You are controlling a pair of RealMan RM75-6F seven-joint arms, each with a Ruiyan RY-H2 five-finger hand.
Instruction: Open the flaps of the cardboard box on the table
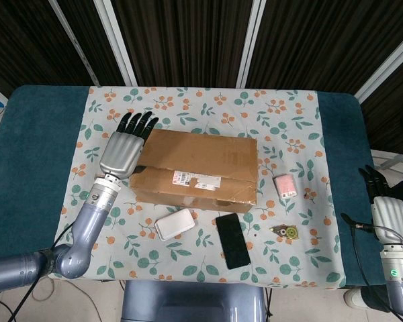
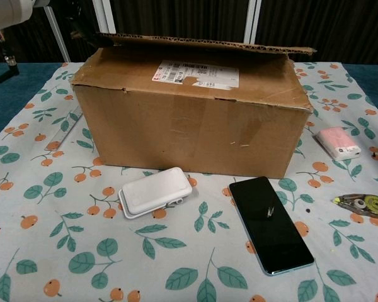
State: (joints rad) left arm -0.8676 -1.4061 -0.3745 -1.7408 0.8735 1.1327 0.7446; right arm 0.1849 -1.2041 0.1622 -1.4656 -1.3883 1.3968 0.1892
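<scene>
Cardboard box's back flap is partly lifted; left robot hand [image 1: 125, 149] flat beside its left edge.

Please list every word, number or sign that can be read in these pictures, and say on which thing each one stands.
Nothing can be read for certain.
Shipping label on the cardboard box: red and black print, too small and blurred.
Pink pack: small marks, unreadable.
Tape dispenser: no legible print.

We saw that the left hand [image 1: 125, 149] had a silver metal back and black fingers, mounted on a ribbed silver wrist and a smooth blue-grey arm [image 1: 80, 235]. The right hand [image 1: 385, 204] matched it, with thin black cables and a small green light on its wrist.
</scene>
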